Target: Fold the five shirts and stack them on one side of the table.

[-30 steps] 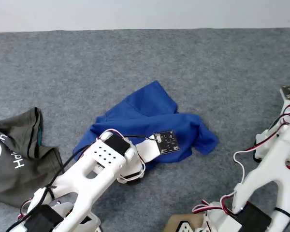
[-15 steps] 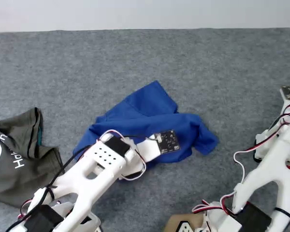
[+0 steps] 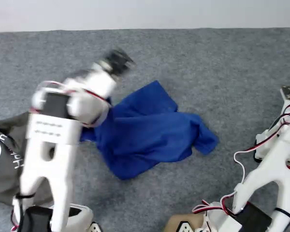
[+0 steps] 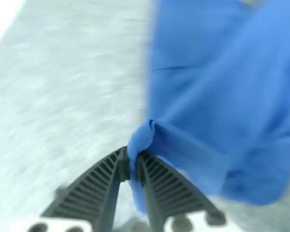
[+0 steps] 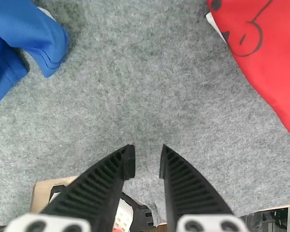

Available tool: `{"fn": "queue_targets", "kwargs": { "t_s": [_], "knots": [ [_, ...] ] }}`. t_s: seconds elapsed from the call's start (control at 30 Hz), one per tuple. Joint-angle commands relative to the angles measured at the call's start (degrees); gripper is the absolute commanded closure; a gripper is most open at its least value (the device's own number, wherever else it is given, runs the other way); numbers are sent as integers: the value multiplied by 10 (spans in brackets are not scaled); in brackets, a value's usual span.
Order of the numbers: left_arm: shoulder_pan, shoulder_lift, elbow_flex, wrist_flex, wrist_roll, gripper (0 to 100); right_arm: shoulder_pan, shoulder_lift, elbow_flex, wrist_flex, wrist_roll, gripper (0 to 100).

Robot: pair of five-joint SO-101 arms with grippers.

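Note:
A blue shirt [image 3: 150,130] lies crumpled at the middle of the grey table. My left arm [image 3: 53,121] stands raised over its left edge. In the left wrist view my left gripper [image 4: 133,166] is shut on a bunched fold of the blue shirt [image 4: 217,96], and the rest of the cloth spreads beyond it. A dark green shirt [image 3: 9,159] lies at the table's left edge. My right gripper [image 5: 146,162] hangs over bare table, its fingers a little open with nothing between them. A red shirt [image 5: 261,58] lies off to one side of it, and a blue sleeve [image 5: 29,34] to the other.
The right arm [image 3: 275,159] with its cables stands at the table's right edge. A brown board [image 3: 176,223] sits at the front edge between the arm bases. Grey table surface stretches along the back and at the right of the blue shirt.
My left arm has swung up and to the left from where it lay low over the blue shirt. The shirt's left part has shifted with it. The right arm has stayed still.

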Motion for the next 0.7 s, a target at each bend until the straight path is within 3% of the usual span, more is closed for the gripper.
{"fn": "queue_targets", "kwargs": {
  "t_s": [0.0, 0.4, 0.57, 0.67],
  "knots": [
    [-76, -18, -48, 22, -2, 994, -8, -29, -9, 22, 6, 908],
    [-345, -14, 30, 22, -38, 994, -135, -24, -9, 22, 4, 908],
    [-377, -14, 86, -15, -40, 987, -175, -23, -9, 22, 4, 908],
    [-376, -14, 87, -14, -64, 904, -180, -23, -9, 22, 4, 908]
  ]
}}
